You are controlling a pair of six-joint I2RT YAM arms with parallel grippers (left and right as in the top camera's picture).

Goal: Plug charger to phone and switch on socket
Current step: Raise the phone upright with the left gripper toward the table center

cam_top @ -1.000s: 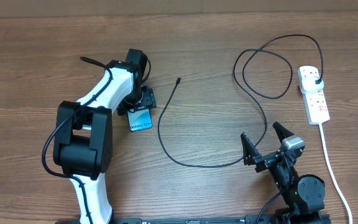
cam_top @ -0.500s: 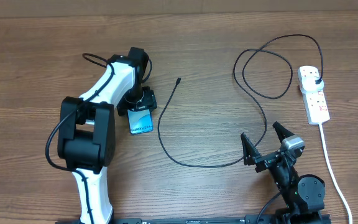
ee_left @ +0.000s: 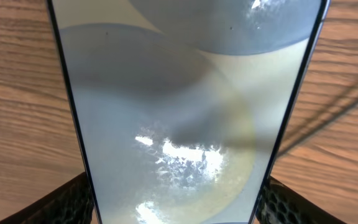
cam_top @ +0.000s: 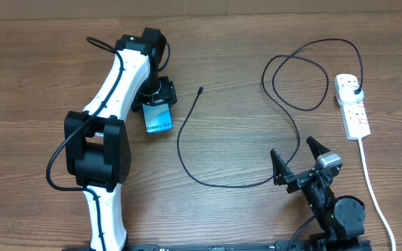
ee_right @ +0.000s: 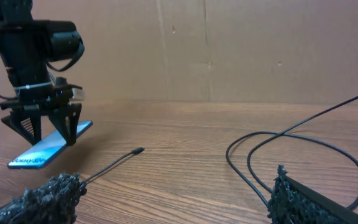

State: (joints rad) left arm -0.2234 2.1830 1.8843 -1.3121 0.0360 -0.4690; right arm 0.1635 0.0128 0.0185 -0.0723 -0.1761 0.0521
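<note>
My left gripper (cam_top: 158,99) is shut on the phone (cam_top: 158,118), whose blue screen reads "Galaxy S24". In the right wrist view the phone (ee_right: 48,148) hangs tilted from the left gripper (ee_right: 42,124), far end raised. In the left wrist view the phone (ee_left: 185,112) fills the frame between the two fingers (ee_left: 73,200). The charger cable (cam_top: 187,164) lies looping on the table, its tip (cam_top: 199,89) free, right of the phone; the tip also shows in the right wrist view (ee_right: 138,150). Its plug (cam_top: 356,91) sits in the socket strip (cam_top: 352,108). My right gripper (cam_top: 300,164) is open and empty, also seen in its own view (ee_right: 173,186).
The strip's thick white cord (cam_top: 372,181) runs down the right side past the right arm's base. The cable's large loops (cam_top: 299,77) lie between the tip and the strip. A cardboard wall (ee_right: 229,50) stands behind the table.
My left arm has lifted the phone higher above the table. The cable, the strip and the right arm have not moved.
</note>
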